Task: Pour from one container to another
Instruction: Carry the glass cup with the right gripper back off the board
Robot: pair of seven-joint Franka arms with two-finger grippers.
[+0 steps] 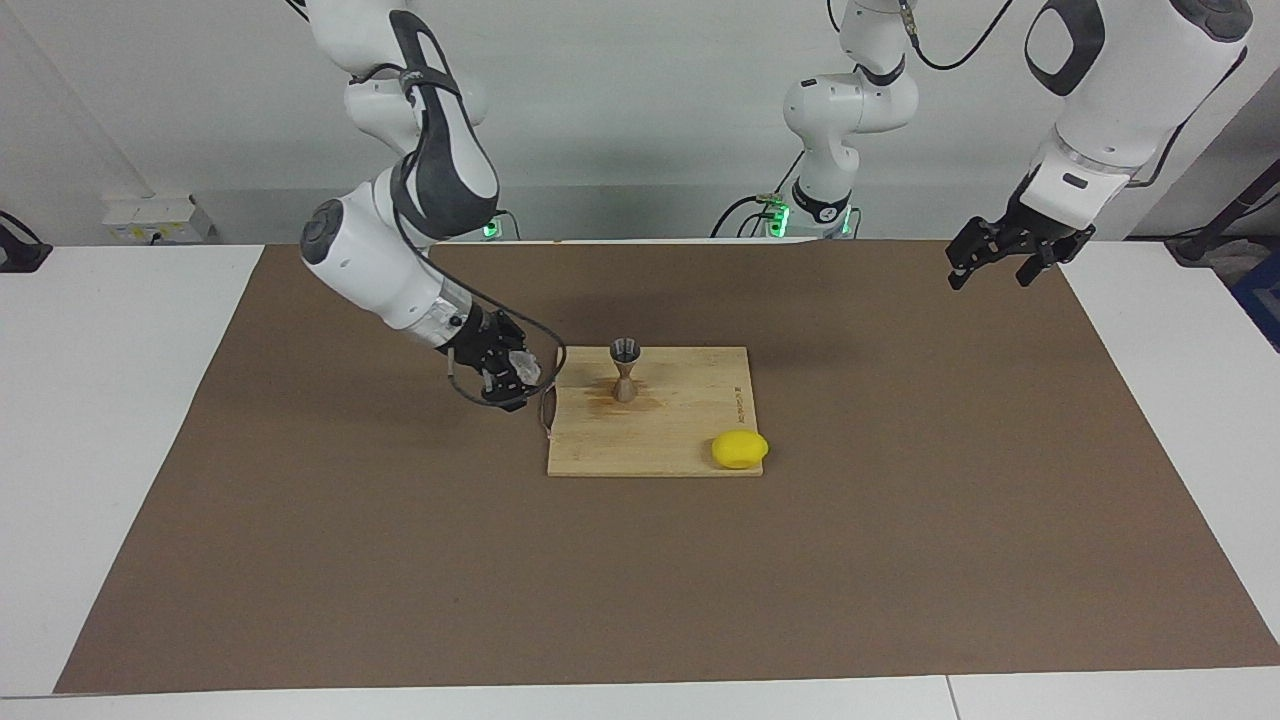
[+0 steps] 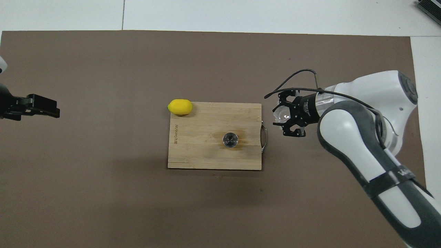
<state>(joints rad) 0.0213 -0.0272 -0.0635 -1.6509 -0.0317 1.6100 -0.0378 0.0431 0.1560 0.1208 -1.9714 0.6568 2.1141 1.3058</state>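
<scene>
Right gripper (image 1: 512, 374) jaws clamped on cup (image 1: 522, 366) beside board (image 1: 690, 440), clear of jigger (image 1: 625, 370); left gripper (image 1: 1003, 262) waits, jaws apart.

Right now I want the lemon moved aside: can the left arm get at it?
Probably yes: the left gripper hangs open and empty, and the lemon lies uncovered at the cutting board's corner.

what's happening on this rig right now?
The right gripper is shut on the clear cup, holding it tilted above the mat just off the cutting board's handle end, toward the right arm's end of the table. The metal jigger stands upright on the board, over a wet-looking stain. A lemon sits at a board corner. The left gripper waits open, raised above the mat's edge.
</scene>
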